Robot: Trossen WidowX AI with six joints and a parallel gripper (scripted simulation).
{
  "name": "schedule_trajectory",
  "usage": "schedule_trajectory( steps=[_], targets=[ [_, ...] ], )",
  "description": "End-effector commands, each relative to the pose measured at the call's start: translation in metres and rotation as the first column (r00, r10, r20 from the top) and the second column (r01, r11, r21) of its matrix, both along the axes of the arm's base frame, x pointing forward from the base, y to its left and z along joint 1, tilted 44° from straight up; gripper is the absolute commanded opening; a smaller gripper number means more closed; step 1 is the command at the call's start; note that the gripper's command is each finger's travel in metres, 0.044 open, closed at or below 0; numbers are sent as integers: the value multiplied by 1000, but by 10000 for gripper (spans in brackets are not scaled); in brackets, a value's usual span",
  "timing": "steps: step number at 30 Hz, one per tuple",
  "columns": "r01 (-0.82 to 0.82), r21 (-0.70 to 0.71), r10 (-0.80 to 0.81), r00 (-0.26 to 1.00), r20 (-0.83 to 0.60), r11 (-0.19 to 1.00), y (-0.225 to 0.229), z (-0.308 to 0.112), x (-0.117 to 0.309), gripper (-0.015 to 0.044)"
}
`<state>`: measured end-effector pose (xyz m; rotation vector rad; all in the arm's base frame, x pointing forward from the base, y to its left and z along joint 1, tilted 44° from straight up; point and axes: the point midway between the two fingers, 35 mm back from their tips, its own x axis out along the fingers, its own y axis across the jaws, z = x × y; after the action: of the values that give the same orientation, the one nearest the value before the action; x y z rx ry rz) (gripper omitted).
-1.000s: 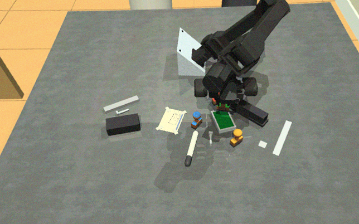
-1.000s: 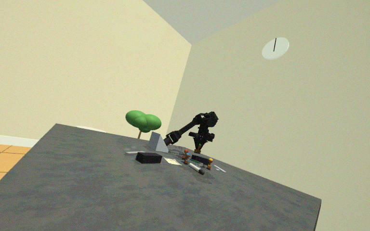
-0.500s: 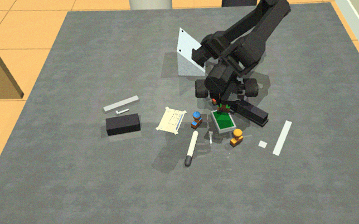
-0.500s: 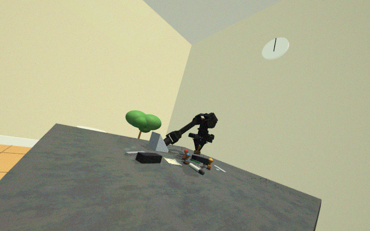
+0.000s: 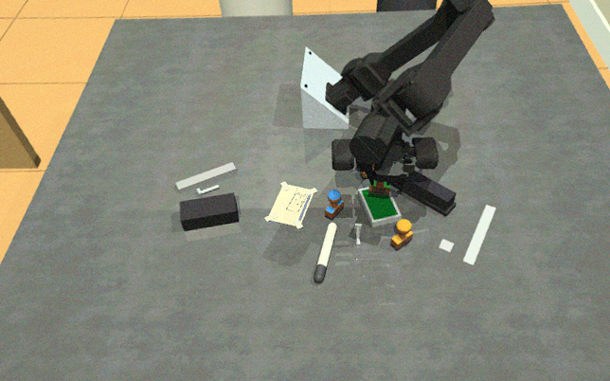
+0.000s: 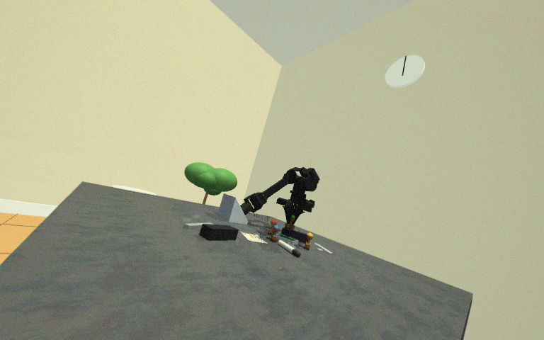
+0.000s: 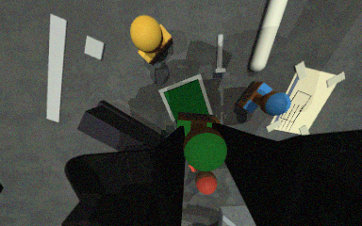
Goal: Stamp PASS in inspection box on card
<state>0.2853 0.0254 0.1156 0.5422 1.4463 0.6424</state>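
Note:
My gripper (image 5: 377, 176) (image 6: 292, 222) (image 7: 198, 129) is shut on the green-knobbed stamp (image 5: 379, 188) (image 6: 292, 219) (image 7: 205, 152), held upright with its brown base down. The base overlaps the far end of the green ink pad (image 5: 383, 210) (image 6: 287, 239) (image 7: 188, 98) in the top view; it appears slightly above the pad, and the exact gap is hard to tell. Its stamping face is hidden. The cream card (image 5: 278, 210) (image 7: 325, 89) lies taped down left of the pad in the top view, with a thin-lined box and a blue stripe; its small marks are unreadable.
A blue stamp (image 5: 334, 195) (image 7: 277, 104) stands between card and pad. An orange stamp (image 5: 402, 227) (image 7: 146, 34), a red stamp (image 7: 206, 184) and a black bar (image 5: 427, 192) surround the pad. A white marker (image 5: 327, 250), a black block (image 5: 208, 212) and a pale wedge (image 5: 319, 100) are farther out.

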Motion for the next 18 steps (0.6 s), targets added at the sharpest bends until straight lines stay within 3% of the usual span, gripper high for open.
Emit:
schedule_trajectory(
  steps=[1, 18],
  targets=[
    [5, 5, -5, 1000, 0, 1000, 3, -1, -1, 0],
    [6, 4, -6, 1000, 1, 1000, 11, -9, -1, 0]
  ],
)
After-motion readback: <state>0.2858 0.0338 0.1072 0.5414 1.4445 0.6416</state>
